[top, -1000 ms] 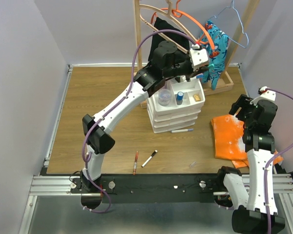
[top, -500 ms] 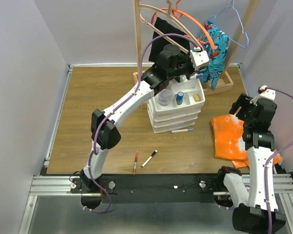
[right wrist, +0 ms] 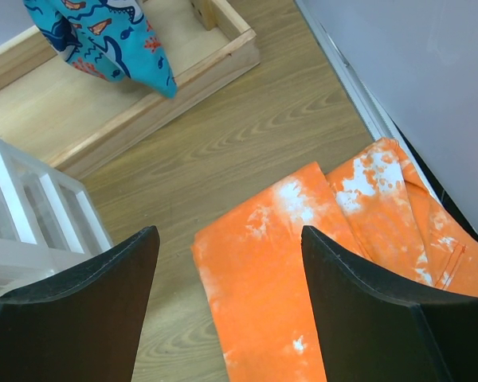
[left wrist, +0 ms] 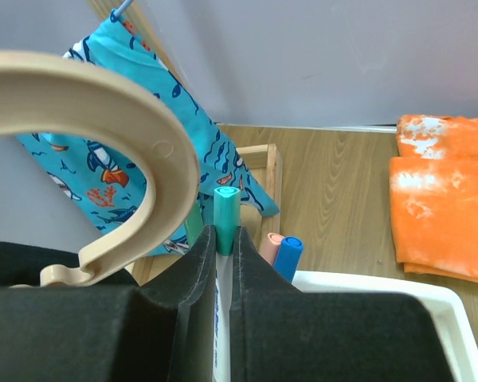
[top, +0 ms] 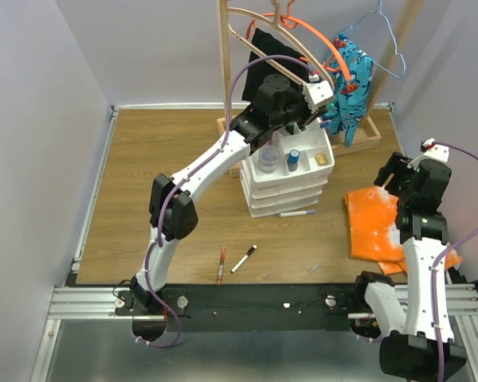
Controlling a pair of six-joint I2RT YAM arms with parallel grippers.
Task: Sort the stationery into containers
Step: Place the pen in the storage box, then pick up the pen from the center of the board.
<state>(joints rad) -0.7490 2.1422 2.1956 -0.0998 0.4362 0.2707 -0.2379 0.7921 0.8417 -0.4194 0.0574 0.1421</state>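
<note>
Gripping a teal-capped pen (left wrist: pixel 226 208), the left pincer (left wrist: pixel 224 239) is closed tight on it above the back rim of the organiser (top: pixel 291 195), the pen's long axis in line with the fingers and its cap pointing out past their tips. Most of the white barrel is hidden between the fingers, its lower end cut off, and a blue cap (left wrist: pixel 287 253) peeks from behind one finger. The right pincer (right wrist: pixel 227 243) gapes wide, holding nothing, above the orange cloth (right wrist: pixel 358 215).
</note>
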